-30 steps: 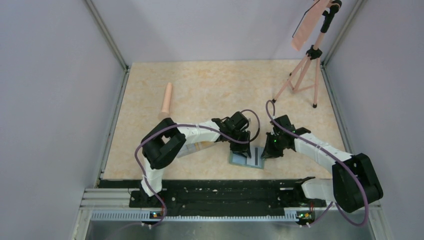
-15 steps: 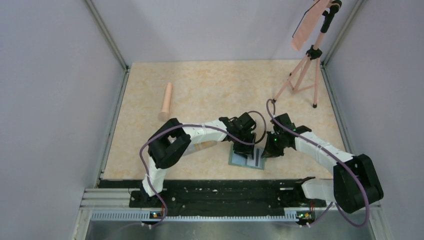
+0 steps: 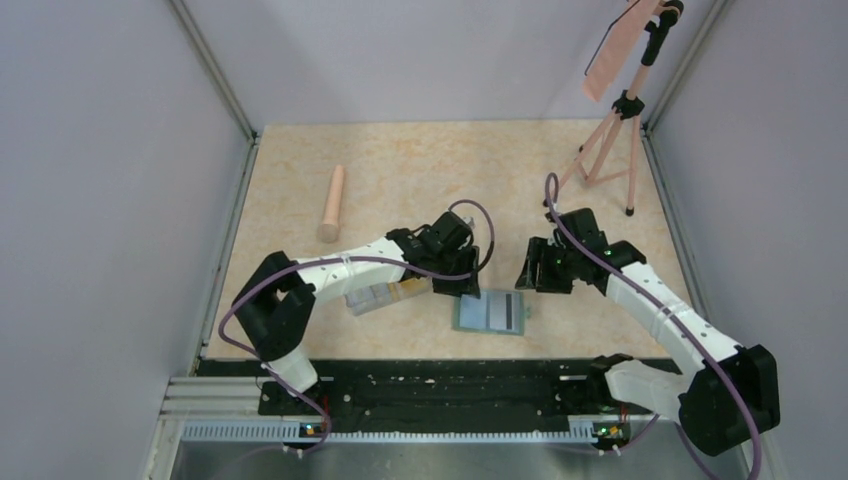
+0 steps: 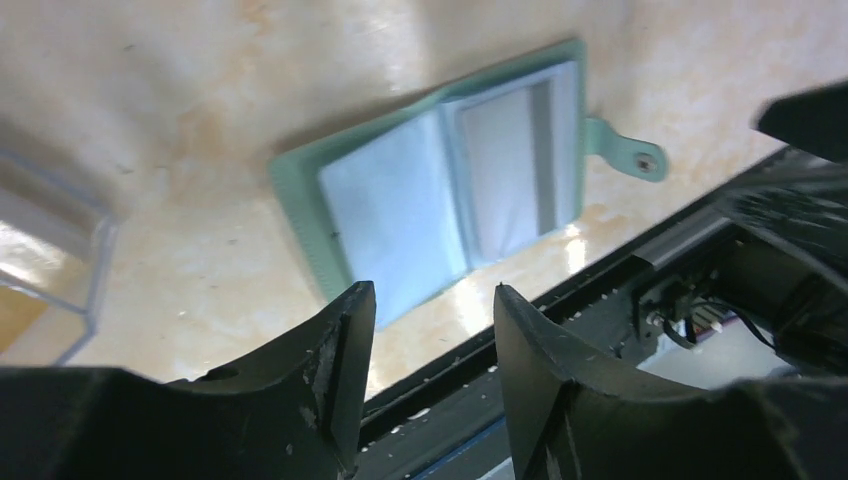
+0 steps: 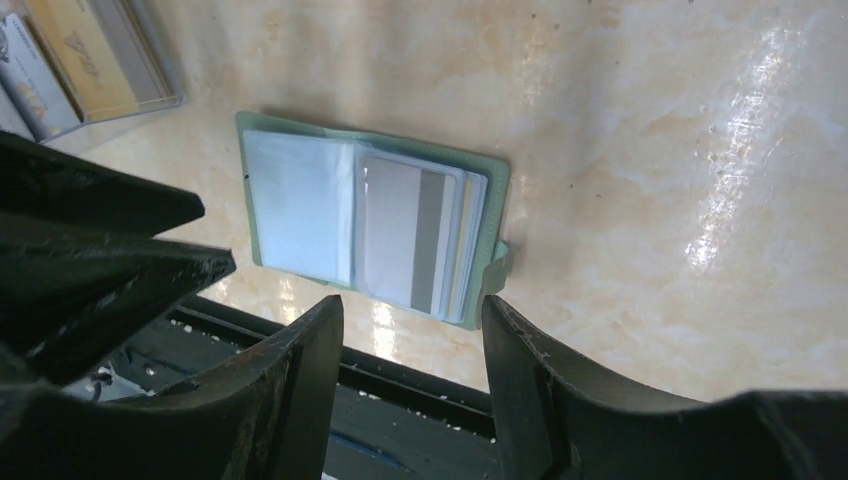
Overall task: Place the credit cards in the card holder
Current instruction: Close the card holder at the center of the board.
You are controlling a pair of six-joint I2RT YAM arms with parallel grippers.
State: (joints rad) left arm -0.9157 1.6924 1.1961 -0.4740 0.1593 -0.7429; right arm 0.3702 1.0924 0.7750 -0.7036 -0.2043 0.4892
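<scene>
Hovering spread and empty, that's both sets: the left jaws stand apart with nothing between them, and the right jaws are the same, nothing pinched on either side. Just below and between them lies the card holder (image 3: pixel 490 312), opened flat on the tabletop (image 3: pixel 420 180) close to the near edge. Its pale blue pages face up, its long axis runs left to right, and the snap tab (image 4: pixel 625 152) pokes out at the right-hand end. A striped card (image 5: pixel 405 235) sits on the right-hand page, in the pocket as far as I can tell.

Now the relation that matters: the remaining credit cards (image 5: pixel 85 50) sit in the clear box (image 3: pixel 383 296), just beside the holder on its left. That puts them to the left of the left jaws and well apart from the right ones, so my call is that the left side is nearer for the next pick.

Outward from there, the left arm (image 3: pixel 350 268) has its elbow swung wide to the left, forearm stretched rightward over the box, wrist tipped down. The right arm (image 3: pixel 660 310) runs a long diagonal from its base, wrist folded down toward the holder's tab end.
</scene>
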